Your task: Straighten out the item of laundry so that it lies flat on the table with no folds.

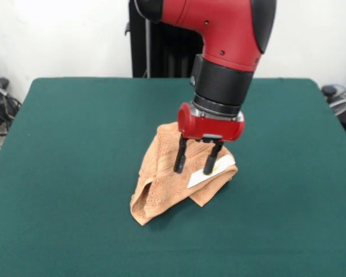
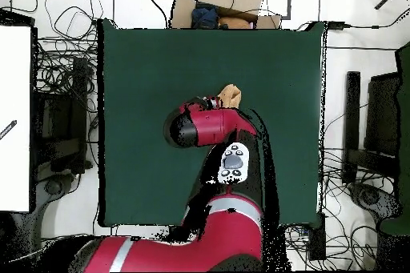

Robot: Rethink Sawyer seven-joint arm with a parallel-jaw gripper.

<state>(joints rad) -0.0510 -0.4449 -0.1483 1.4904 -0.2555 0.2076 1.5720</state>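
The orange-tan terry towel [image 1: 161, 184] lies crumpled and folded over itself near the middle of the dark green table [image 1: 63, 173]. A white tag with yellow print [image 1: 210, 172] shows on its right part. My gripper [image 1: 194, 170] hangs tilted over the towel's upper right part, its two black fingers [image 1: 179, 160] apart with the tips at or just above the cloth, holding nothing. In the overhead view the arm hides most of the towel [image 2: 231, 94]; only one tan corner shows past the wrist, and the gripper itself is partly hidden.
The table [image 2: 144, 126] is much larger than the towel. Cables and equipment [image 2: 60, 94] lie beside it on the floor, and a cardboard box [image 2: 228, 2] stands past the edge opposite the robot. The robot's pedestal [image 1: 161, 52] stands behind the table.
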